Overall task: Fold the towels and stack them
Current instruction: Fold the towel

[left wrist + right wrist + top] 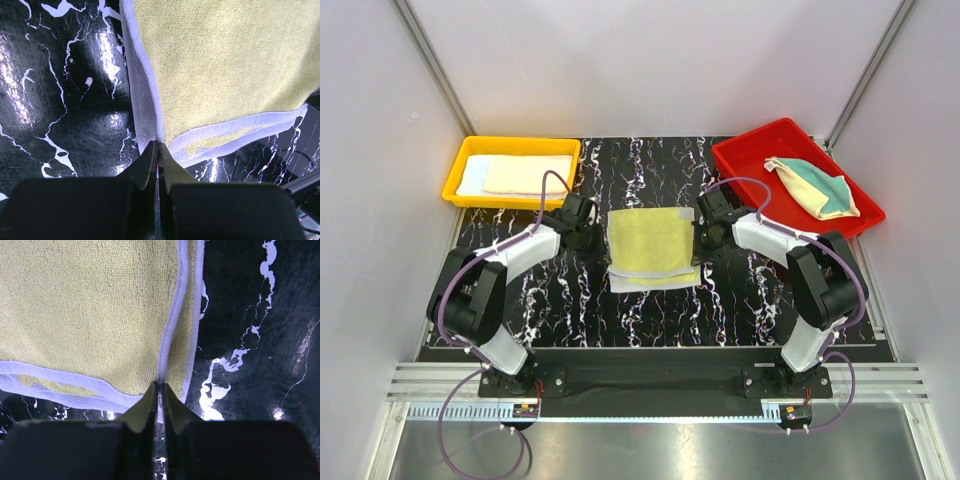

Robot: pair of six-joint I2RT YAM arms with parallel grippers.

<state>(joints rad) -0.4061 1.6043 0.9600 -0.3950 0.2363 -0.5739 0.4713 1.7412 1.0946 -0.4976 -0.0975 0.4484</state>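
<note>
The yellow-green towel point(650, 242) lies flat at the centre of the frame on the black marbled table point(650, 170), folded double. Its outline is near square, slightly longer left to right. The edges run square to the table sides. The white-hemmed lower layer shows past the upper layer along the bottom edge.

The left gripper point(600, 240) is at the towel's left edge. Its jaws are pressed together on the white hem. The right gripper point(697, 238) is at the right edge. Its jaws stand almost together at the hem, and it cannot be told whether they grip it.

In the upper left of the frame, the yellow bin point(455, 185) holds a flat cream towel point(525, 175) on a light blue towel point(472, 178). In the upper right, the red bin point(790, 128) holds a crumpled yellow and teal towel point(810, 185).
</note>
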